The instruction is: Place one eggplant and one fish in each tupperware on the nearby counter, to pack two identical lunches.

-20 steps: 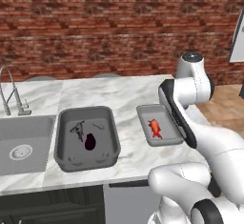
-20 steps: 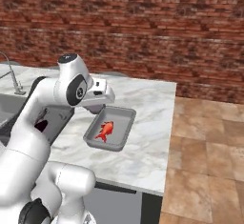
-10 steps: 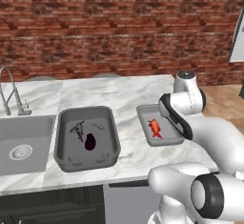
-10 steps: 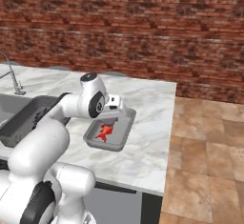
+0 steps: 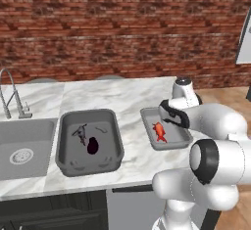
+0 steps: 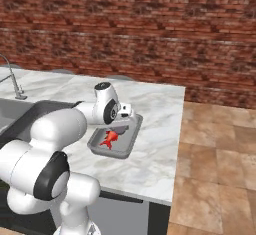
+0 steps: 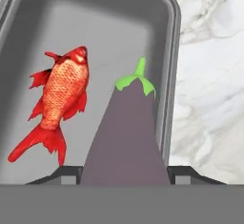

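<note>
**Materials and finish, as observed**

Surface [image 5: 122,97]: polished white-grey veined marble. Shallow tupperware [image 7: 95,23]: smooth matt grey plastic. Red fish [image 7: 59,99]: scaly, slightly glossy. Mauve eggplant [image 7: 126,132]: dull, smooth skin, green cap. Deep tupperware [image 5: 112,148]: darker grey plastic. Wall [image 5: 122,28]: rough red brick. Faucet [image 5: 12,97]: bright metal.

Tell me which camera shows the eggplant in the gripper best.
The hand view. There the mauve eggplant looms large between the fingertips, green stem forward, over the small tub beside the red fish. In the left base view the arm hides it; the right base view gives just a dark sliver under the gripper.
</note>
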Robot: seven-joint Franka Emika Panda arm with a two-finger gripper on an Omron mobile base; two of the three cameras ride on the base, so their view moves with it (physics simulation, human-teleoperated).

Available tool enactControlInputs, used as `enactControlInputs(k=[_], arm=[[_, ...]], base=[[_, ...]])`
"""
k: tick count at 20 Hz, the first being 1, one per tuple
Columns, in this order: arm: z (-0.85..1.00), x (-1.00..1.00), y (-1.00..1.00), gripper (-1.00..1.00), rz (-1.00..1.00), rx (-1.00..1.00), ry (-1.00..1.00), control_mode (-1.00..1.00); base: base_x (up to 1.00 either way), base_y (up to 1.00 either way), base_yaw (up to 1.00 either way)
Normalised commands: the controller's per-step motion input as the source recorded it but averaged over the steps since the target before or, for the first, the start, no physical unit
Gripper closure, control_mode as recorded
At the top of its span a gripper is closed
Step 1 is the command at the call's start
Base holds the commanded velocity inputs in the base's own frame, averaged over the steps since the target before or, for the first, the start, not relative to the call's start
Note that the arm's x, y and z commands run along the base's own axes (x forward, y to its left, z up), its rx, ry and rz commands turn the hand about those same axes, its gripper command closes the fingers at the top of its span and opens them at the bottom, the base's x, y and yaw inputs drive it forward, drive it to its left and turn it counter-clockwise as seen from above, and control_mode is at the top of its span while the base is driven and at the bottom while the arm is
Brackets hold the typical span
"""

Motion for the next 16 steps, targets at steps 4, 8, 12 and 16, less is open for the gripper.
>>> enactControlInputs(k=[4,8,12,16], arm=[[-0.47,0.33,0.0,1.0,0.0,0.0,0.0,-1.0],[-0.5,0.32,0.0,1.0,0.0,0.0,0.0,-1.0],[-0.43,0.36,0.0,1.0,0.0,0.0,0.0,-1.0],[-0.24,0.39,0.0,-1.0,0.0,0.0,0.0,-1.0]], base=[[0.0,0.0,0.0],[0.0,0.0,0.0],[0.0,0.0,0.0],[0.0,0.0,0.0]])
